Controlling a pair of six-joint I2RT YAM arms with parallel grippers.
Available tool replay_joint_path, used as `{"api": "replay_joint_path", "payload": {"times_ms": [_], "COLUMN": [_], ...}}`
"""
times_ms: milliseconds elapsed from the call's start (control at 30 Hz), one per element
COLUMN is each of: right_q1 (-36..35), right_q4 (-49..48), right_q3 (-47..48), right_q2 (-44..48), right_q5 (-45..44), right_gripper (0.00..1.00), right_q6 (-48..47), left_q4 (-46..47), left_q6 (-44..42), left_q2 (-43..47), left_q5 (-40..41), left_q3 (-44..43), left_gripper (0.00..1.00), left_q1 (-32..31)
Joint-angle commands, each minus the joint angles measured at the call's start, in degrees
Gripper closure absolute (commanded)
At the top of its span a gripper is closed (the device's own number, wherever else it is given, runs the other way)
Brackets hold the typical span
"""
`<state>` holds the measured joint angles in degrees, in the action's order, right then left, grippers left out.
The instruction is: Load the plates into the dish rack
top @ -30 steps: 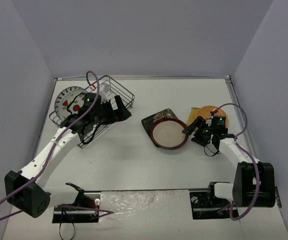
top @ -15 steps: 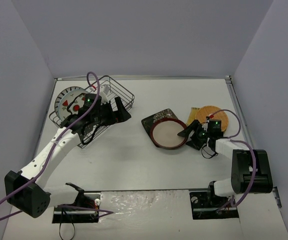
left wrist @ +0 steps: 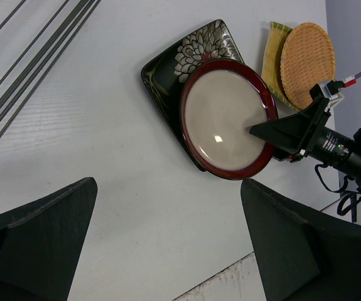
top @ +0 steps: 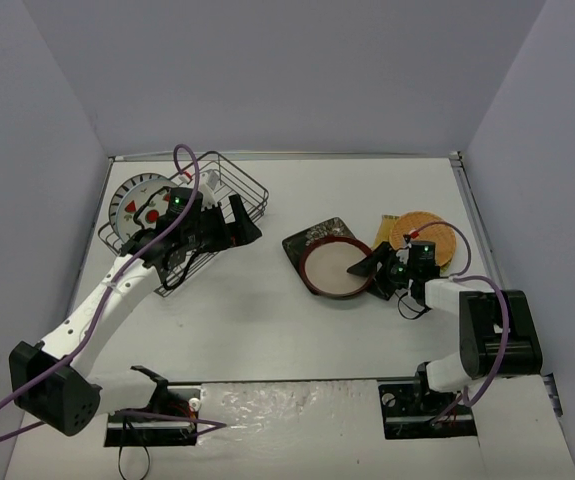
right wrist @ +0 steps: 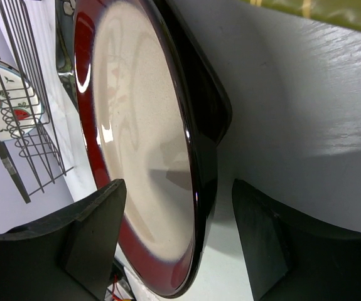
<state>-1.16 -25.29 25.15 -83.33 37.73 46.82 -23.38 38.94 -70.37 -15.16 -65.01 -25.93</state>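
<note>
Within the last second the right gripper (top: 370, 268) had been brought forward, away from the orange-tan plate (top: 427, 232), which was now left behind it. It had been set at the edge of the red-brown-rimmed plate (top: 333, 270). In the right wrist view its jaws were seen spread, with that plate's rim lying between them and nothing yet clamped. The plate was stacked on the dark square plate (top: 312, 240), whose far corner was seen beyond the fingers.

The left gripper (top: 239, 224) had not been moved. It was held open and empty, with the dish rack (top: 252, 187) just behind it. Two plates appeared to be stood in the rack already, the striped one (top: 127, 192) and one with red fruit (top: 150, 212), though wire and arm hid much of them.

The approach was judged complete, so closing on the rim was what remained before lifting. A slip on the glossy rim was judged possible.
</note>
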Motion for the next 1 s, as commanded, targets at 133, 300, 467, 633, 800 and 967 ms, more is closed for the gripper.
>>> {"api": "replay_joint_path", "payload": {"times_ms": [133,300,467,633,800,967], "right_q1": [-0.15,-0.24,-0.07,0.02,0.02,0.11], "right_q4": [-4.54,-6.13,-5.49,-4.31,-0.88,2.93], "right_q3": [-1.91,-2.38,-2.21,-1.91,-1.03,1.26], "right_q2": [-0.19,0.02,1.15,2.78,6.06,9.8], "right_q5": [2.75,3.45,3.49,3.69,3.75,3.4], "right_gripper": [0.41,0.53,0.65,0.74,0.84,0.94], "right_q6": [1.45,2.53,2.84,3.36,4.07,3.98], "left_q4": [2.17,1.8,1.5,1.14,1.05,0.94], "left_q6": [-0.97,-0.83,-0.88,-0.82,-0.45,-0.56], "left_q2": [1.11,1.77,2.42,2.46,2.61,2.75], "left_q5": [-0.45,-0.18,0.47,0.28,-0.22,-0.25], "left_q3": [-3.28,-2.97,-2.57,-2.92,-3.28,-3.4], "left_gripper": [0.03,0.03,0.03,0.03,0.03,0.03], "left_q1": [-0.26,-0.26,-0.26,-0.26,-0.26,-0.26]}}
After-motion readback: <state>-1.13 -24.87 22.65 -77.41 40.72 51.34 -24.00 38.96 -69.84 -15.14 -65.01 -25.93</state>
